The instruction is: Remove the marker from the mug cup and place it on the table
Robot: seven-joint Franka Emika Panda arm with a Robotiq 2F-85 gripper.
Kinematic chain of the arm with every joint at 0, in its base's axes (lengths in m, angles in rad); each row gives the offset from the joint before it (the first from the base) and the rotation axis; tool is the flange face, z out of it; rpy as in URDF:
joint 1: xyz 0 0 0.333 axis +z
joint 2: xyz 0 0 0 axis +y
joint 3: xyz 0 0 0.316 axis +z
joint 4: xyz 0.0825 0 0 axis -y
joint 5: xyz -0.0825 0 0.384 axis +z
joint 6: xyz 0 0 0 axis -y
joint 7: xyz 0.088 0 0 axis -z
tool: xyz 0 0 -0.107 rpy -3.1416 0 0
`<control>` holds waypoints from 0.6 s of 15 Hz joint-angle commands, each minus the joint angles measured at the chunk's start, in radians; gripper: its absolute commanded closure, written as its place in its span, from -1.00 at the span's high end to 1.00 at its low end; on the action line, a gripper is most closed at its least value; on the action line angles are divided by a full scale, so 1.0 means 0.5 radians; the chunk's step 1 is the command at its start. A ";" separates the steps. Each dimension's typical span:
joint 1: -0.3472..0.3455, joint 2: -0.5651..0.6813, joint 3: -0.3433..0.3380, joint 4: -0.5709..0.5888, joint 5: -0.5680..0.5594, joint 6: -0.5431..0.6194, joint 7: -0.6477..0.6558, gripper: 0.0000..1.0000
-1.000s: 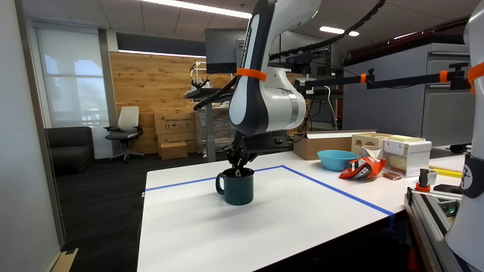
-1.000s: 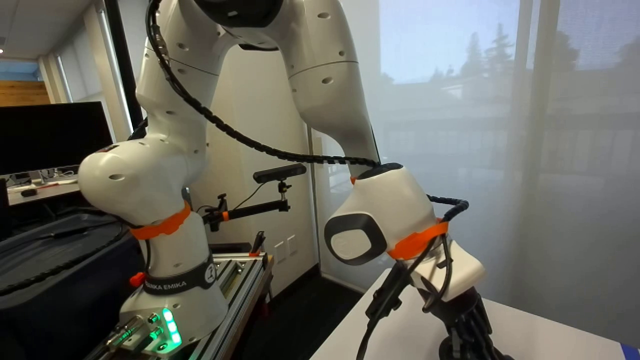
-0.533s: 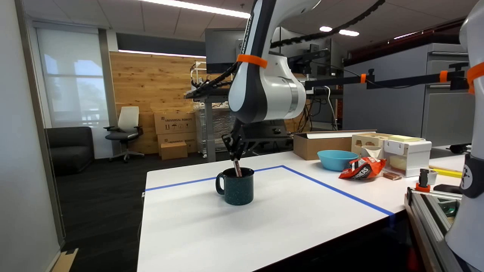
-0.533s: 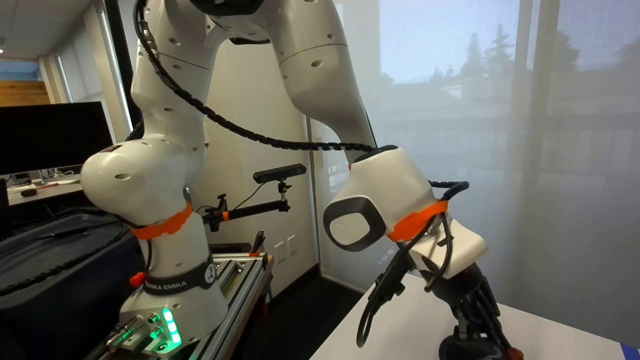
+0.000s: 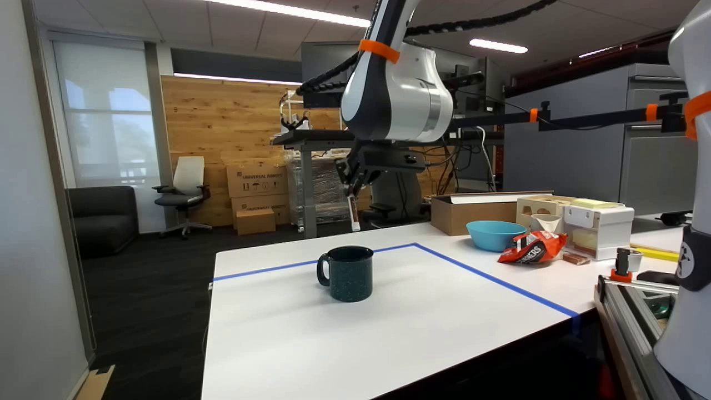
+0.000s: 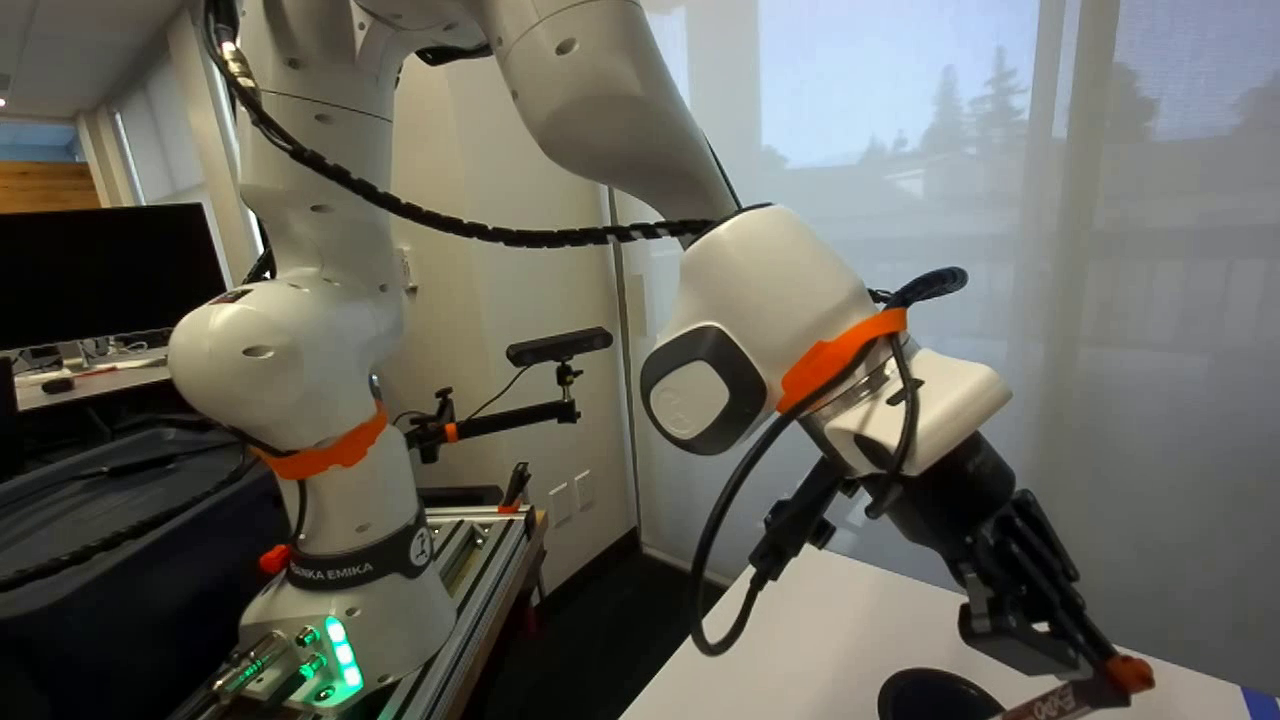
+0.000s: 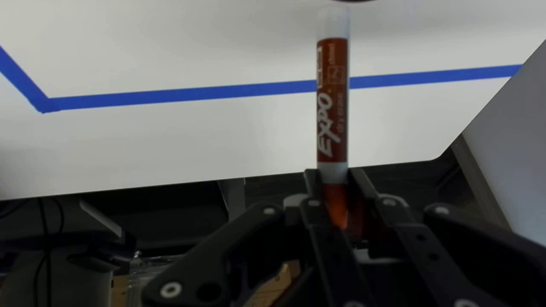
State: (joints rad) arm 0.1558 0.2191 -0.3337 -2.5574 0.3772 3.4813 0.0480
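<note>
My gripper (image 5: pixel 351 192) is shut on the marker (image 5: pixel 354 214) and holds it above the mug cup (image 5: pixel 351 275). In the wrist view the marker (image 7: pixel 332 102) has a brown-red label and white tip and hangs from the fingertips (image 7: pixel 334 179), its orange-red end between them. The label also shows in an exterior view (image 6: pixel 1050 703). The dark teal mug stands upright, handle to one side, on the white table (image 5: pixel 422 316). The marker's lower end is apart from and above the mug's rim. In an exterior view the mug (image 6: pixel 938 692) is cut off at the bottom edge.
Blue tape (image 5: pixel 494 279) marks lines on the table. A blue bowl (image 5: pixel 494 235), a red snack bag (image 5: pixel 534 248), a cardboard box (image 5: pixel 472 214) and a white container (image 5: pixel 597 230) stand along the table's far right. A camera arm (image 6: pixel 520 415) stands beside the robot base.
My gripper has risen and drawn the marker up out of the mug; half a second ago its lower end was still inside. The mug has not moved.
</note>
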 commanded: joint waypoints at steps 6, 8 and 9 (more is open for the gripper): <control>0.085 0.149 -0.309 0.141 0.175 -0.043 -0.189 -0.90; 0.092 0.255 -0.351 0.164 0.190 -0.058 -0.180 -0.90; 0.098 0.306 -0.368 0.175 0.195 -0.074 -0.174 -0.90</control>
State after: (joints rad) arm 0.1716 0.2863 -0.4812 -2.5110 0.4290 3.4625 -0.0254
